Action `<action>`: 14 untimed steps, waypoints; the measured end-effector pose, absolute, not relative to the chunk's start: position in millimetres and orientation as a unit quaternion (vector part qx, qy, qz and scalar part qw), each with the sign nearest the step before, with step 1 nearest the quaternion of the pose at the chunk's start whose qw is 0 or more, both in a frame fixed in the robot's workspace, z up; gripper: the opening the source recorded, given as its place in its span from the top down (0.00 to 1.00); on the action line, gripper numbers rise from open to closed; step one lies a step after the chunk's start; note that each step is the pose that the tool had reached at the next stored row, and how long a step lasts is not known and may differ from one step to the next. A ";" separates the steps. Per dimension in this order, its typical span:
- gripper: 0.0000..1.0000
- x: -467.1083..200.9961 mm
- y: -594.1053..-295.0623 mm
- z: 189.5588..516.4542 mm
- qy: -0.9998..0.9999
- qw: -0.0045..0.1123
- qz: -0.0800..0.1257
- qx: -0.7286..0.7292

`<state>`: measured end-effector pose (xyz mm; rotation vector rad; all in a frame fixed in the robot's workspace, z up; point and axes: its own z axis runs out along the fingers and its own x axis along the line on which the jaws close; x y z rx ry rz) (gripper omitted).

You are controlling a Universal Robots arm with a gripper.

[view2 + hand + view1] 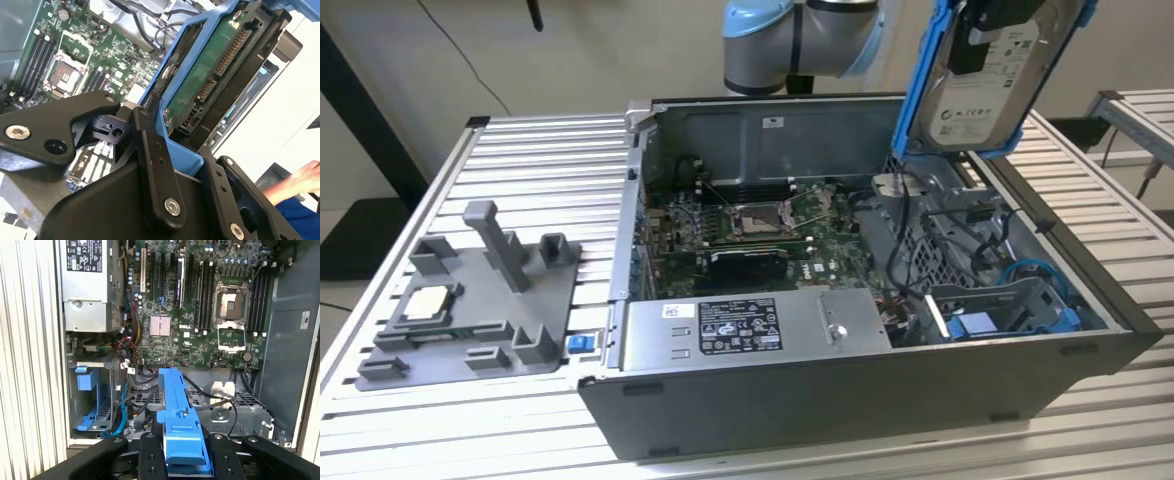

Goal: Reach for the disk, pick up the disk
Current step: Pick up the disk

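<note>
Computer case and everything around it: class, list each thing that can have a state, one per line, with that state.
Computer case: side panel off, interior exposed.
Disk: lifted clear above the case, tilted, label facing the exterior camera.
Gripper: shut on the disk's blue rail.
CPU socket: empty, retention frame open.
Blue drive bay: empty.
Small square chip: lying flat on the grey stand.
</note>
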<state>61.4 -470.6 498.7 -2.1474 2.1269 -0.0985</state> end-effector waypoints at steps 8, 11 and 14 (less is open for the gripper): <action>1.00 61.4 -486.1 498.5 0.702 0.059 -0.032 -0.709; 1.00 61.4 -491.3 498.4 0.702 0.059 -0.032 -0.709; 1.00 61.4 -496.7 498.2 0.702 0.059 -0.032 -0.709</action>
